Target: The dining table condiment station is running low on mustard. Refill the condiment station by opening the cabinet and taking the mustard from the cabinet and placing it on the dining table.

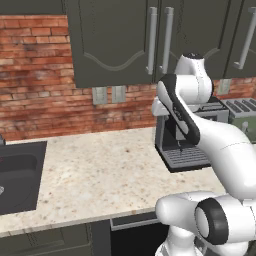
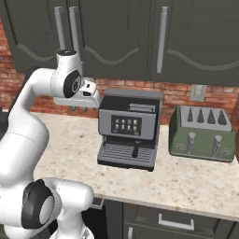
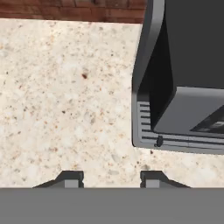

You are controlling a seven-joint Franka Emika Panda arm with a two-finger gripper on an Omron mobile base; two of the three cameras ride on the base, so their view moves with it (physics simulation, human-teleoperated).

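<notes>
Brick wall [image 1: 35,75] runs behind a beige speckled counter [image 1: 100,175]. Dark grey-green cabinet [image 1: 112,40] hangs above it, arched-panel doors closed, long silver bar handles [image 1: 152,40] vertical. Wall outlets [image 1: 109,94] sit just under the cabinet. Dark sink [image 1: 20,180] is set in the counter at the far left in the left base view. Lower cabinets [image 2: 172,219] sit below the counter edge. Black and grey coffee machine [image 2: 128,128] stands on the counter against the wall; green toaster [image 2: 201,134] stands near it on the right, apart from it. Mustard bottle cannot be seen with the doors shut.

White arm [image 1: 210,145] rises from the base, bends at the elbow and reaches up toward the cabinet, hand raised above the counter just left of the coffee machine. Gripper [image 3: 111,178] points down at bare counter, finger tips [image 3: 70,178] set apart with nothing between them, touching nothing.
</notes>
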